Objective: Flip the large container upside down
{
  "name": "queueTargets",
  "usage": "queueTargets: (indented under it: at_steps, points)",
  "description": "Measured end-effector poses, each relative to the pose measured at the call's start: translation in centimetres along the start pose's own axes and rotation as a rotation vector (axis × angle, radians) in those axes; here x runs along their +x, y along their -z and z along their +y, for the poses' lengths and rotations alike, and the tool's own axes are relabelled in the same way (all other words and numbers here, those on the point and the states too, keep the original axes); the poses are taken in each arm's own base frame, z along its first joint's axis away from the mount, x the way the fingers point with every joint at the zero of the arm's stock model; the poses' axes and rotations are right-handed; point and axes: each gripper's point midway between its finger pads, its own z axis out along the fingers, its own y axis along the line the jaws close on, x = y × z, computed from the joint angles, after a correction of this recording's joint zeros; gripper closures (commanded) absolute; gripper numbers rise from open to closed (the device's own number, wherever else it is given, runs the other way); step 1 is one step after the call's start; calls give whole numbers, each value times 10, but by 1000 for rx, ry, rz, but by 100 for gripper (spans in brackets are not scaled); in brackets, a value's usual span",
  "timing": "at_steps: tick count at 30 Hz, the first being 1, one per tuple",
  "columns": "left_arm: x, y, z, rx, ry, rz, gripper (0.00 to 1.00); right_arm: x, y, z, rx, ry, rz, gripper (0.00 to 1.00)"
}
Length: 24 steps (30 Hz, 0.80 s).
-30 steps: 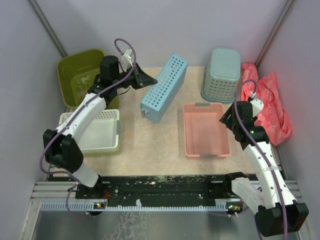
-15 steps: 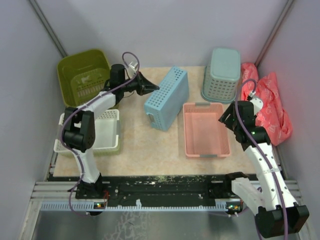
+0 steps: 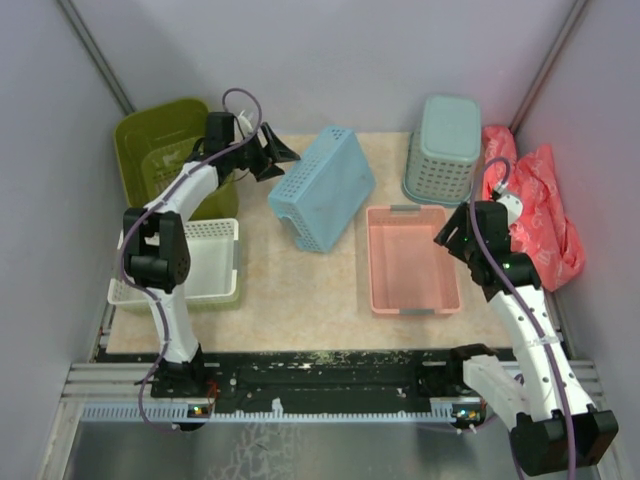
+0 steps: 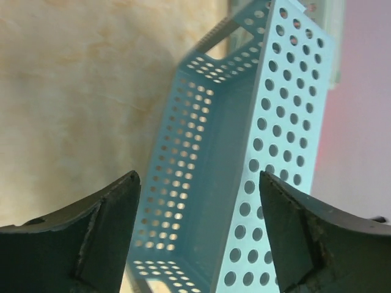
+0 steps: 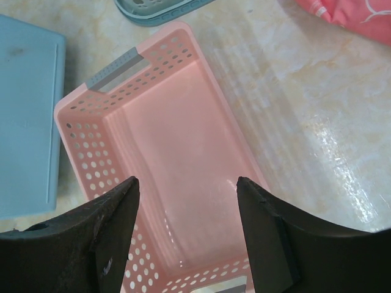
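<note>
The large container, a deep olive-green tub, stands open side up in the back left corner. My left arm reaches across its right rim. My left gripper is open just right of the tub and holds nothing. In the left wrist view the left gripper has its jaws wide apart, facing a light-blue perforated basket that it does not touch. My right gripper hangs open at the right. In the right wrist view it is above the pink basket.
The light-blue perforated basket is tilted mid-table. A pink basket sits right of centre. A teal lattice basket stands upside down at the back right beside a red bag. A white tray lies front left.
My left gripper has opened and let go of the light-blue basket, then drawn back to the left. The basket is tipping over onto the table. The right arm has not moved.
</note>
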Motion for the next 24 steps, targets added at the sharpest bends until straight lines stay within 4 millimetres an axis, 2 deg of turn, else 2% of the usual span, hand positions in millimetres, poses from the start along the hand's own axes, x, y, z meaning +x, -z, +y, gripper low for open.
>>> queueTargets:
  at_steps: [5,9,13,17,21,24]
  points:
    - [-21,8,8,-127,-95,-53,1,3,0,17,-87,20,27,32]
    - [-39,18,10,-218,-168,-103,1,15,-1,38,-160,72,67,30]
    - [-56,32,8,-301,-231,-154,1,49,0,74,-259,195,150,30]
    - [-69,49,-4,-357,-299,-208,1,85,-4,96,-306,296,241,30]
    - [-71,65,-27,-383,-374,-253,1,117,-11,110,-318,370,314,30]
    - [-66,75,-53,-373,-430,-281,1,139,-19,115,-313,418,361,37]
